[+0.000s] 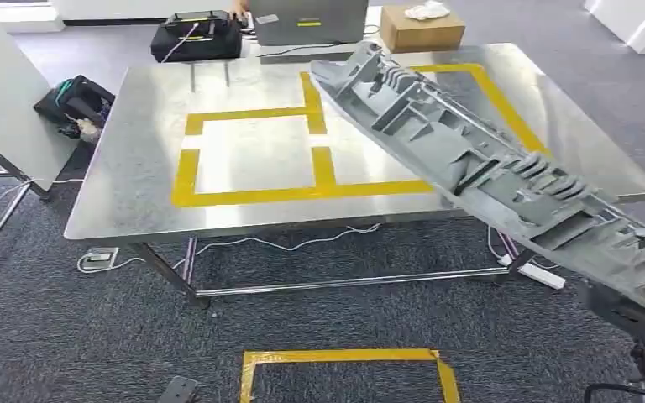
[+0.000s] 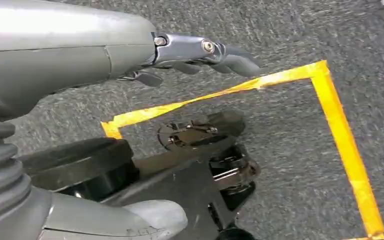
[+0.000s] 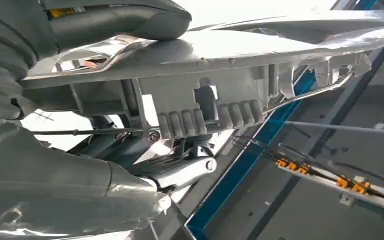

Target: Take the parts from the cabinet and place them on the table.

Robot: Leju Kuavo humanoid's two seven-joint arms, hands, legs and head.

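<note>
A long grey ribbed plastic part (image 1: 479, 159) slants from the lower right up over the right half of the steel table (image 1: 134, 193), its far tip above the yellow tape outlines (image 1: 252, 197). My right hand (image 1: 626, 309) grips the part's near end at the lower right, mostly hidden under it. In the right wrist view the part (image 3: 220, 95) lies between the thumb above and the fingers (image 3: 180, 172) below of the right hand (image 3: 80, 175). My left hand (image 2: 200, 55) hangs over the carpet with its fingers stretched out, holding nothing.
A yellow tape square (image 1: 344, 357) marks the carpet before the table. A cardboard box (image 1: 420, 29), a black bag (image 1: 197, 38) and a grey laptop (image 1: 311, 21) sit beyond the far edge. A tilted side table (image 1: 0, 101) with a dark bag (image 1: 76, 101) stands left. A power strip (image 1: 542, 275) lies under the table.
</note>
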